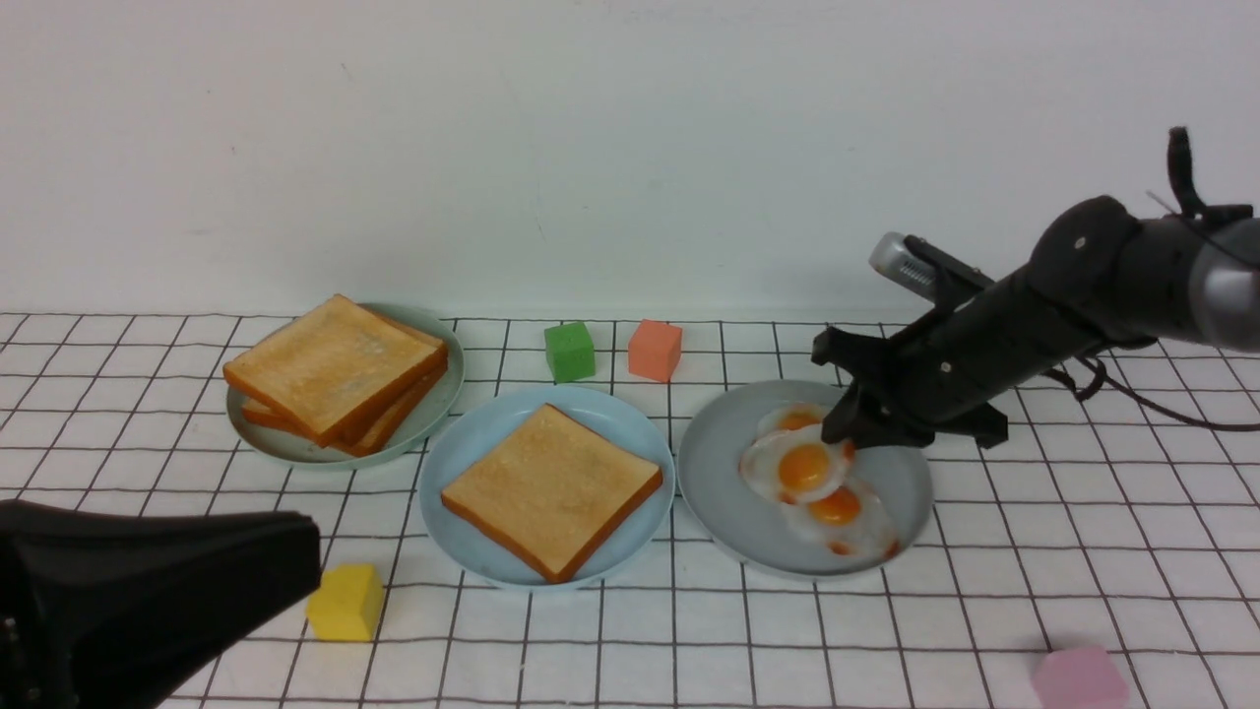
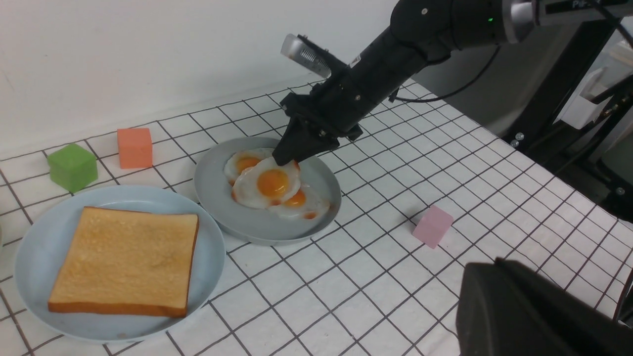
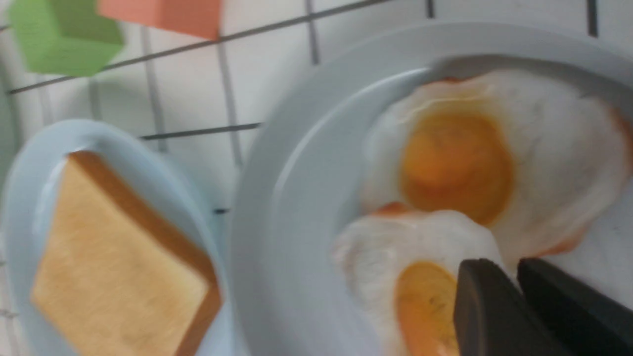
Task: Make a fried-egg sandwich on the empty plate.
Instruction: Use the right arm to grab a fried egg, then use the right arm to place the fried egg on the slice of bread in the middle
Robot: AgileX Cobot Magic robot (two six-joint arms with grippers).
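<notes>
While the right fingers [image 3: 484, 306] pinch the top egg [image 1: 805, 469] on the grey plate [image 1: 714, 473], the left arm's fingers are shut; the right-arm lettering [image 2: 573, 6] is unreadable.

Only one marking found: small white lettering on the grey upper link of the right arm [image 2: 395, 54], at the top edge of the left wrist view. It starts "Pi"; the rest is too small and partly cut off to read. Nothing else is legible in any view.
</notes>
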